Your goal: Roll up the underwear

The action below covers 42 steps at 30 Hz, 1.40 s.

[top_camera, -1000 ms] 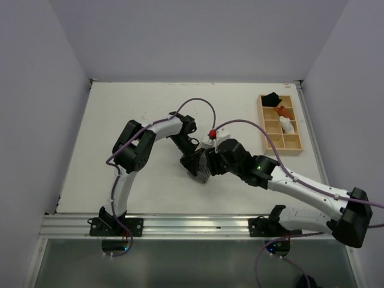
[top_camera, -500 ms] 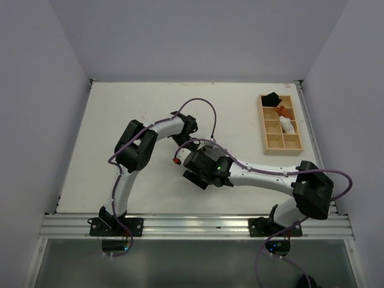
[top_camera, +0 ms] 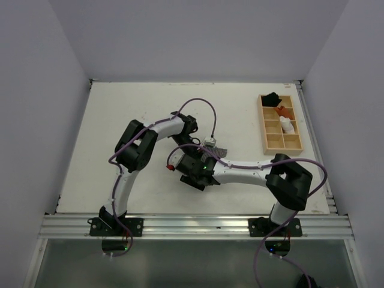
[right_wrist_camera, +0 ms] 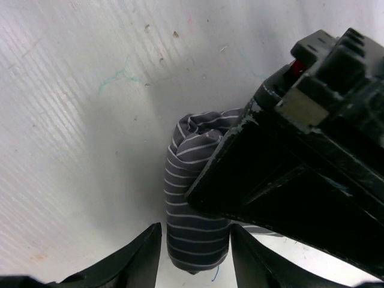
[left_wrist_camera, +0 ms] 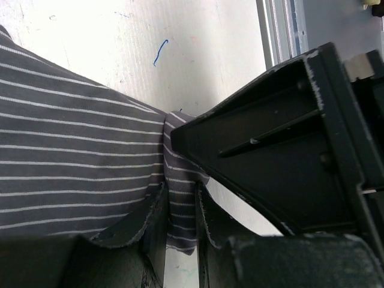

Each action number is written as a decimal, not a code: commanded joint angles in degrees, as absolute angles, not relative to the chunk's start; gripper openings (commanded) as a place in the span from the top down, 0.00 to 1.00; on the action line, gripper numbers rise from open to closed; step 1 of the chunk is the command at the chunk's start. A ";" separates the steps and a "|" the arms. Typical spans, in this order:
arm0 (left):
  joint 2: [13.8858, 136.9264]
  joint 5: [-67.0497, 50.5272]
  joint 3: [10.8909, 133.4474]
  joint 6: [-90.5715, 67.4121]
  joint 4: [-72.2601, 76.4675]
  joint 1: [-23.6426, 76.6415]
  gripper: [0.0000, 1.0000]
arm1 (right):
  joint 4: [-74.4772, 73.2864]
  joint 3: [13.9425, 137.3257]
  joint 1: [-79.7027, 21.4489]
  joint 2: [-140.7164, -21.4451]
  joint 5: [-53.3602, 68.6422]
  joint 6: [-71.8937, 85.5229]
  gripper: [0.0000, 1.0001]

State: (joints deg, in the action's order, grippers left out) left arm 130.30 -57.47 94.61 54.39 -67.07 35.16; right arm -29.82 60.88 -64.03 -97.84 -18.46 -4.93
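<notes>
The left arm (top_camera: 135, 150) goes up from the near edge of the white table (top_camera: 120, 114) and bends toward the middle. Its hand (left_wrist_camera: 180, 204) is shut tight on the underwear (left_wrist_camera: 78, 156). A thin fold of the grey cloth with white stripes is pinched between its two black fingers (left_wrist_camera: 126, 240). The rest of the cloth lies flat on the table to the left of that fold in the left wrist view.

From above, both hands meet in the middle of the table. Only a small stripy bit of the underwear shows there, just right of them.

The right arm (top_camera: 288, 180) bends low and reaches left across the table. Its hand (right_wrist_camera: 195, 234) is closing around the other part of the cloth. That part is rolled up into a fat little tube. The end of the tube sits between the two fingers, and it does not yet touch both of them. The big black shape beside the roll is the left hand, very close.

Far to the right stands a wooden tray (top_camera: 263, 123) with little boxes in it. A black bundle (top_camera: 271, 98), an orange bundle (top_camera: 282, 111) and a white bundle (top_camera: 287, 125) lie in its far boxes.
</notes>
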 commanded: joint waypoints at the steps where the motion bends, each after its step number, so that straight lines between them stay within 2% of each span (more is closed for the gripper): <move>1: 131.93 -53.44 93.43 54.75 -63.72 35.60 0.79 | -27.60 62.14 -64.16 -98.52 -20.04 -6.41 0.48; 3: 131.57 -54.40 92.64 55.10 -63.90 35.60 0.76 | -26.55 61.61 -63.99 -98.70 -19.43 -6.50 0.50; 6: 130.08 -55.11 91.41 55.72 -63.90 35.60 0.73 | -24.09 60.47 -63.20 -98.18 -16.19 -6.15 0.64; 7: 129.64 -55.11 90.97 55.46 -63.72 35.60 0.73 | -23.21 59.77 -62.93 -97.74 -15.48 -5.63 0.72; 10: 127.53 -55.63 88.86 55.02 -63.02 35.51 0.72 | -20.49 57.93 -60.30 -97.12 -9.26 -3.88 0.84; 12: 126.39 -55.98 87.02 54.32 -62.32 35.51 0.71 | -19.87 57.48 -58.10 -97.56 -6.08 -3.17 0.87; 13: 125.08 -56.25 86.23 54.32 -62.14 35.33 0.65 | -19.43 57.22 -57.40 -97.91 -3.11 -2.56 0.88; 14: 124.37 -57.03 84.65 54.14 -61.79 35.16 0.44 | -19.42 57.22 -55.91 -98.08 -1.77 -2.29 0.88; 15: 122.97 -57.74 83.68 53.62 -60.83 34.98 0.36 | -19.34 57.30 -55.29 -98.09 -0.37 -2.02 0.88; 19: 119.54 -62.14 79.20 52.56 -58.28 32.35 0.41 | -20.65 58.18 -51.51 -98.70 4.83 -0.79 0.89; 27: 112.69 -52.30 77.61 37.74 -47.39 27.08 0.42 | -19.51 56.16 -50.62 -99.05 9.49 3.51 0.90; 38: 104.86 -47.29 73.22 33.66 -44.21 22.59 0.41 | -17.49 54.58 -47.73 -101.95 14.59 6.85 0.91; 42: 101.87 -41.85 72.33 29.63 -41.93 19.87 0.41 | -15.47 53.35 -45.97 -101.25 19.15 8.61 0.91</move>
State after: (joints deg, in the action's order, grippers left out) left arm 108.38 -42.19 72.73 31.48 -42.06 22.55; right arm -11.03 56.47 -50.37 -99.11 18.96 1.34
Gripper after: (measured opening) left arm 0.585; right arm 0.240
